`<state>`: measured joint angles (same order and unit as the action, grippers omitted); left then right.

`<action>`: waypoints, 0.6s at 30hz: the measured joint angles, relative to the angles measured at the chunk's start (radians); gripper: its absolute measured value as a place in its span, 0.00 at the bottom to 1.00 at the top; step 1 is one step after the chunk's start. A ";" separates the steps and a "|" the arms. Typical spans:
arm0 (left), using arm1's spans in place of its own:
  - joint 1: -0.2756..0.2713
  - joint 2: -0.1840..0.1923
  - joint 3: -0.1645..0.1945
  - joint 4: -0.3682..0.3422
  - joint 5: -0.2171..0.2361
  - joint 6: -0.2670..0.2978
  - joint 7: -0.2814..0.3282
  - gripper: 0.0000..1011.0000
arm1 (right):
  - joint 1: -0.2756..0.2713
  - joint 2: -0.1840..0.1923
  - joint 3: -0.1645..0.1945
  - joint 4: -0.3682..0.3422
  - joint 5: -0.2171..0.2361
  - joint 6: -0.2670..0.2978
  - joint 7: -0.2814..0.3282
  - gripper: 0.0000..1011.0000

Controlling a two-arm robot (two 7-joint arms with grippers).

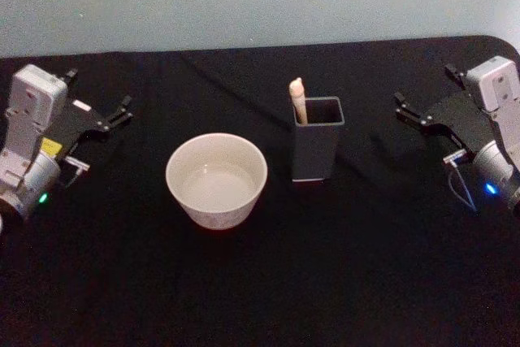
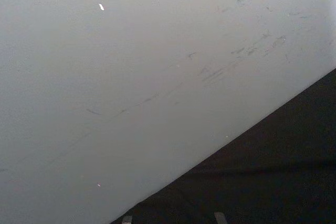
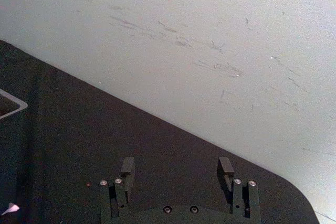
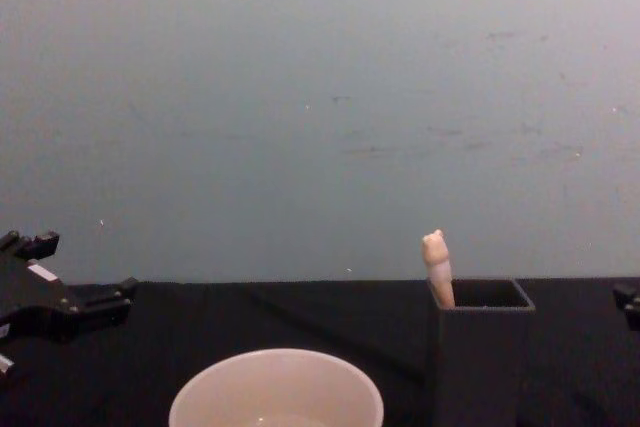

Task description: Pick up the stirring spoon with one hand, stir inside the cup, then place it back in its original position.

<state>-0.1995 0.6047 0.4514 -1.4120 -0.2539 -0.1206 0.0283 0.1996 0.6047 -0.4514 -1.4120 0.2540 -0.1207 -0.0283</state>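
stirring spoon: in the head view it leans in the back left corner of a dark square holder, with only its pale handle and knob above the rim.
cup: in the head view it sits just left of the holder on the black table, apart from it.
grippers: in the head view the left gripper and right gripper sit at the table's two sides, well apart from the spoon and cup.
left wrist view: two fingertips show, spread apart with nothing between them; the pale wall and the table lie beyond.
right wrist view: the right gripper's fingers stand wide apart and bare over the cloth.
chest view: the knob and upper handle rise above the holder's rim, and the left gripper's fingers gape at the left edge.
handling: the spoon is likely light, stiff and thin, and its smooth handle is prone to slip or tilt. Pinch the handle just under the knob and lift straight up to clear the holder.
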 joint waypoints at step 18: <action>0.000 0.000 0.000 0.000 0.000 0.000 0.000 0.99 | 0.000 0.000 0.000 0.000 0.000 0.000 0.000 0.99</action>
<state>-0.1995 0.6047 0.4514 -1.4120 -0.2539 -0.1205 0.0283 0.1995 0.6047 -0.4514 -1.4120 0.2539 -0.1205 -0.0283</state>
